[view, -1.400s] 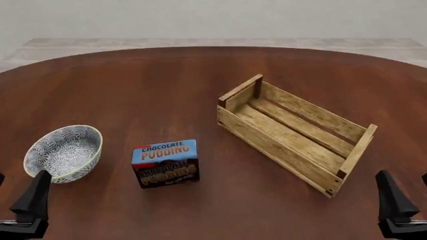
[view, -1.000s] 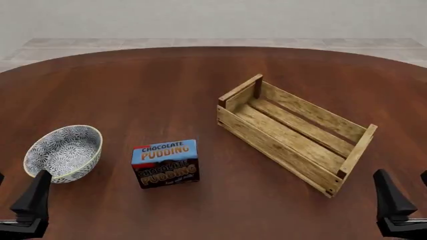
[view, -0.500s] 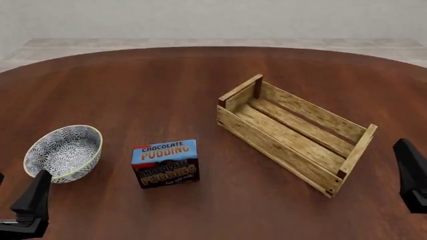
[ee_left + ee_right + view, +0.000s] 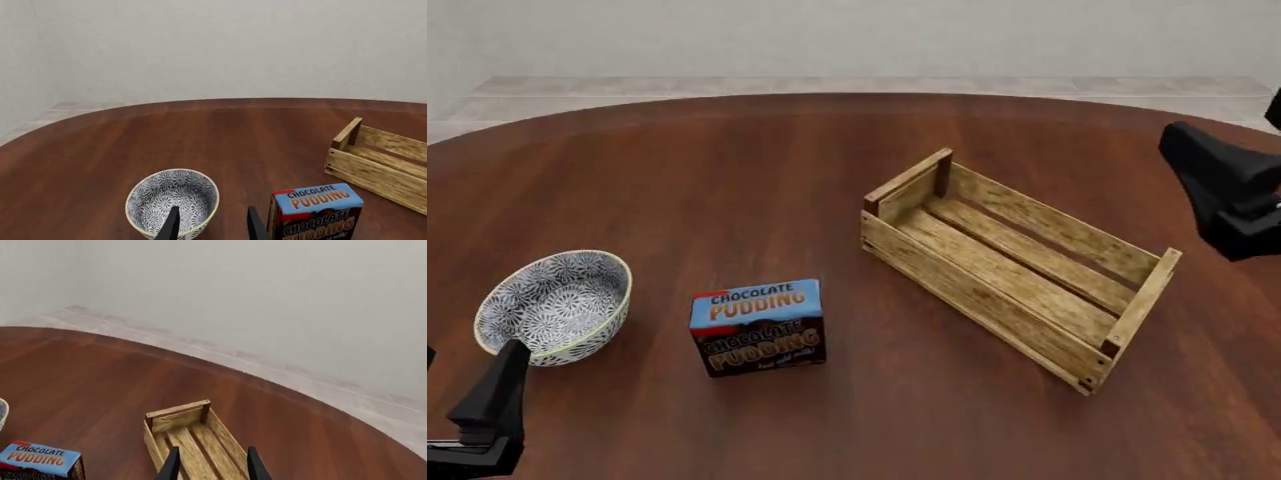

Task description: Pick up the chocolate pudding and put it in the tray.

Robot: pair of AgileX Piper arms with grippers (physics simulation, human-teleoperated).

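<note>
Chocolate pudding [image 4: 758, 327] standing on the tabletop [image 4: 734, 170] near the front, bowl [image 4: 554, 305] to its left, tray [image 4: 1014, 265] to its right and a bit further back, all three apart, nothing in the tray

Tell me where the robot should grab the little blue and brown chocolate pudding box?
Probably from above, pinching the small blue-and-brown cardboard chocolate pudding box across its two short ends. It stands on the dark wooden table, nothing touching it, so both ends are free. The open left gripper is nearest.
</note>
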